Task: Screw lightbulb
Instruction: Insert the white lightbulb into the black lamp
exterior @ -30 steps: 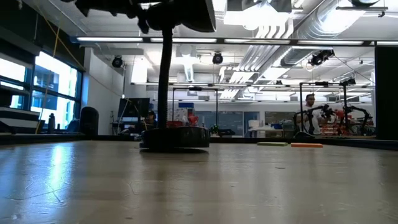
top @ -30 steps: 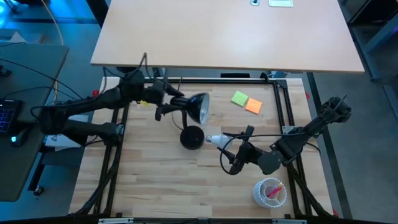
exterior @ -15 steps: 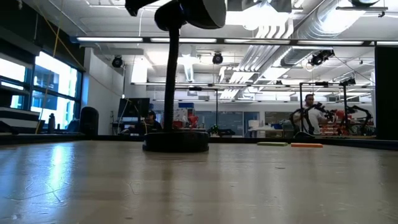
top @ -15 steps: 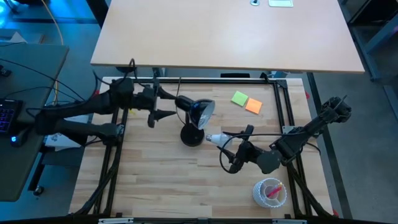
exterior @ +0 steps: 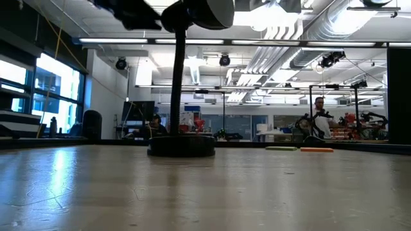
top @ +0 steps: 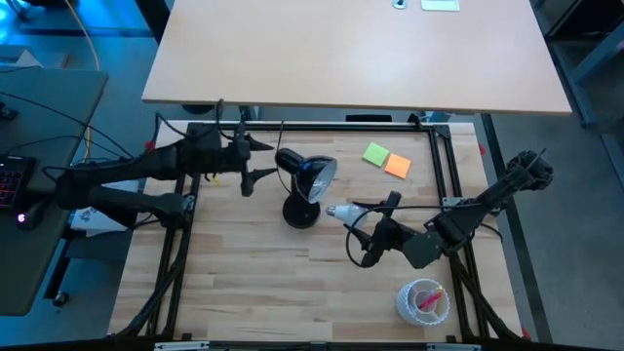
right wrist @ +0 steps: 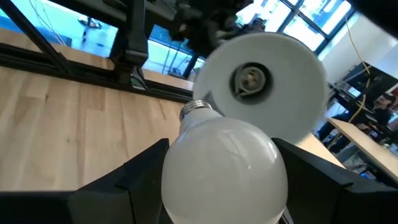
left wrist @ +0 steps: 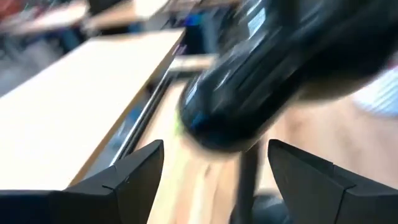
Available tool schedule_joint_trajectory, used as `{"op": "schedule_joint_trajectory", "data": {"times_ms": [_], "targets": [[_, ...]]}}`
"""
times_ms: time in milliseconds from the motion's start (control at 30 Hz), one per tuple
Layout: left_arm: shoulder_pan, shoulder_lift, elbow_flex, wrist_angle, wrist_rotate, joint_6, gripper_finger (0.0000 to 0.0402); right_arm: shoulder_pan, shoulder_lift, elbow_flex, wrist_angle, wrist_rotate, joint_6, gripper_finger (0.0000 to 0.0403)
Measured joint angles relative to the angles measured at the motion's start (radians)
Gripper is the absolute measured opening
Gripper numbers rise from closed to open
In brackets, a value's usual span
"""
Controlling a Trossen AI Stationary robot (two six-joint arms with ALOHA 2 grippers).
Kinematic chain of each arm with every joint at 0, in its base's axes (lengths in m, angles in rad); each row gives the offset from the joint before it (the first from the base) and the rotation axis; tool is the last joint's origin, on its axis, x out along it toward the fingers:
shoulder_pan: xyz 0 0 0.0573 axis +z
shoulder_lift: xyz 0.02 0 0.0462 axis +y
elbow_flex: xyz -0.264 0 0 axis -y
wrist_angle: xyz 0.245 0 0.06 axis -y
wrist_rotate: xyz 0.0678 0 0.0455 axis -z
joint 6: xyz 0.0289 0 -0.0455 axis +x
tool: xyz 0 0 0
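The black desk lamp stands on its round base (top: 300,213) near the table's middle. Its head (top: 310,171) is tipped so that the white inside and socket (right wrist: 252,78) face my right gripper. My left gripper (top: 263,160) stands open just left of the head's back (left wrist: 261,74), with a small gap showing from above. My right gripper (top: 357,220) hovers right of the lamp base, shut on the white lightbulb (top: 338,212). The bulb's silvery screw base (right wrist: 196,109) points toward the socket, a short way off it. My right gripper pinches the bulb's round globe (right wrist: 180,165) between its two fingers, one on each side at its widest. The fingers come about level from the table's right side. The bulb is lifted clear of the table and lies roughly level, screw base away from the gripper.
A clear cup with pink contents (top: 424,300) stands at the near right. Green (top: 375,153) and orange (top: 397,166) notes lie at the far right. Black frame rails (top: 448,166) edge the table, and a light desk (top: 351,49) lies beyond it. People (exterior: 319,109) move far behind.
My left gripper has drawn back from the lamp head toward the table's left edge and rolled, still open. The lamp's head has swung a little toward the right and its stem stands more upright. The base stays about where it was.
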Motion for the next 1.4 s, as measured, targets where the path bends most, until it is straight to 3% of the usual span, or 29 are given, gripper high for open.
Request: {"op": "schedule_joint_trajectory", "data": {"times_ms": [133,333,533,833,933,1033,1100,1267,1400], "targets": [[-0.025,0.023,-0.070,0.038,-0.038,-0.030,0.0285,-0.005,-0.036,0.000,-0.011,0.008,0.030,0.0255],[-0.054,0.041,-0.198,0.334,-0.103,-0.056,0.0285,-0.091,-0.007,0.000,0.090,-0.067,0.127,0.0255],[-0.056,0.030,-0.234,0.491,-0.135,-0.056,0.0285,-0.158,0.031,0.000,0.138,-0.020,0.171,0.0255],[-0.009,0.064,-0.232,0.591,-0.126,-0.092,0.0285,-0.201,0.077,0.000,0.241,-0.275,0.180,0.0255],[-0.008,0.073,-0.232,0.604,-0.131,-0.085,0.0285,-0.187,0.077,0.000,0.240,-0.269,0.144,0.0255],[-0.006,0.056,-0.232,0.548,-0.137,-0.060,0.0285,-0.156,0.061,0.000,0.240,-0.180,0.094,0.0255],[0.015,0.040,-0.232,0.492,-0.078,-0.041,0.0285,-0.130,0.046,0.000,0.240,-0.112,0.064,0.0255],[0.146,0.044,-0.232,0.478,0.238,-0.052,0.0284,-0.079,0.023,0.000,0.223,-0.070,0.044,0.0255],[0.273,0.094,-0.232,0.514,0.341,-0.102,0.0284,-0.060,0.023,0.000,0.203,-0.069,0.044,0.0255]]}}
